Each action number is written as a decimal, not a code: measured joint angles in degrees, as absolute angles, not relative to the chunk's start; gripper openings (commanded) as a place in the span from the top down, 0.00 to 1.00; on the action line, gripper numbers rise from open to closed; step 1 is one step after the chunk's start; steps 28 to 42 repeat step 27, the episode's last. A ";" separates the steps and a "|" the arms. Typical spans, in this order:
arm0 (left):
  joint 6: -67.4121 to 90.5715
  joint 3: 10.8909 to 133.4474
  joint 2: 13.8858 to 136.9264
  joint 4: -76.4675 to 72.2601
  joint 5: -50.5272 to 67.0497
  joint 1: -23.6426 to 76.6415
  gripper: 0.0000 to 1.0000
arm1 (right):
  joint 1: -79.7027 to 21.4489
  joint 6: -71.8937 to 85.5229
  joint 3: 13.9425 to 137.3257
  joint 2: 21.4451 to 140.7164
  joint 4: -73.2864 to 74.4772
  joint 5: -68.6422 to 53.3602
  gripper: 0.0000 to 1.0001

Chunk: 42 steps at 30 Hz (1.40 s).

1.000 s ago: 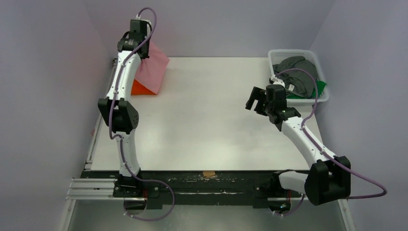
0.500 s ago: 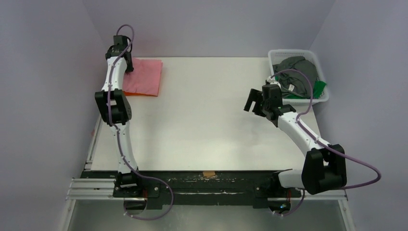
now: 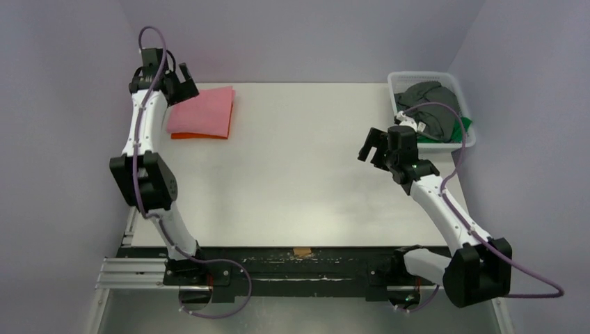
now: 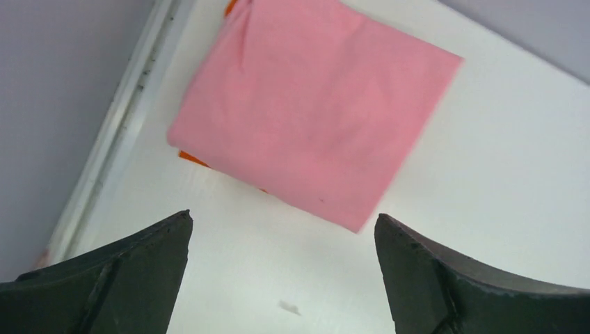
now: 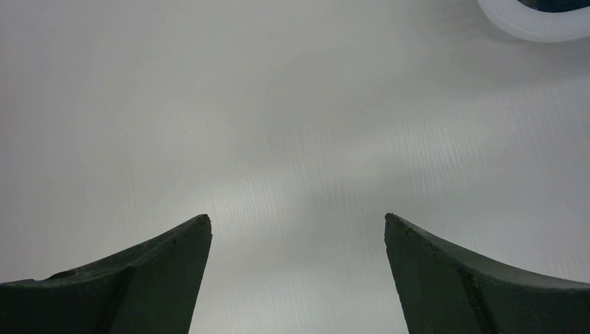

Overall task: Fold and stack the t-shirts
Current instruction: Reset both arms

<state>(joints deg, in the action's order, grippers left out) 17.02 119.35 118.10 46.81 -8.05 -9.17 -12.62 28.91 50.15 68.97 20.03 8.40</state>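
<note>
Now, your left hand (image 4: 283, 217) hangs wide open and empty over the table's (image 3: 299, 174) far-left corner. The folded pink t-shirt (image 3: 203, 111) sits just to its near right, flat on the orange t-shirt (image 4: 189, 157), a stack of two. Your right hand (image 3: 369, 147), also spread and holding nothing, hovers near the basket (image 3: 424, 74) lying far-right of it, so that arm looks nearer for the next pick: dark grey t-shirts (image 3: 431, 104), count unclear, and one green t-shirt (image 3: 463, 127).

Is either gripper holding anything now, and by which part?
Nothing is held. The left gripper is open near the folded pink t-shirt; the right gripper is open over the table.
</note>
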 measured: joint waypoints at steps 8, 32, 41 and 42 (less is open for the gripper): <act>25.52 72.40 71.81 30.44 -0.03 5.96 0.00 | -12.62 31.07 43.66 54.43 24.53 11.09 0.07; 32.45 34.28 42.06 29.43 -5.15 22.96 0.00 | -12.62 33.78 28.29 33.95 33.45 16.64 0.06; 32.45 34.28 42.06 29.43 -5.15 22.96 0.00 | -12.62 33.78 28.29 33.95 33.45 16.64 0.06; 32.45 34.28 42.06 29.43 -5.15 22.96 0.00 | -12.62 33.78 28.29 33.95 33.45 16.64 0.06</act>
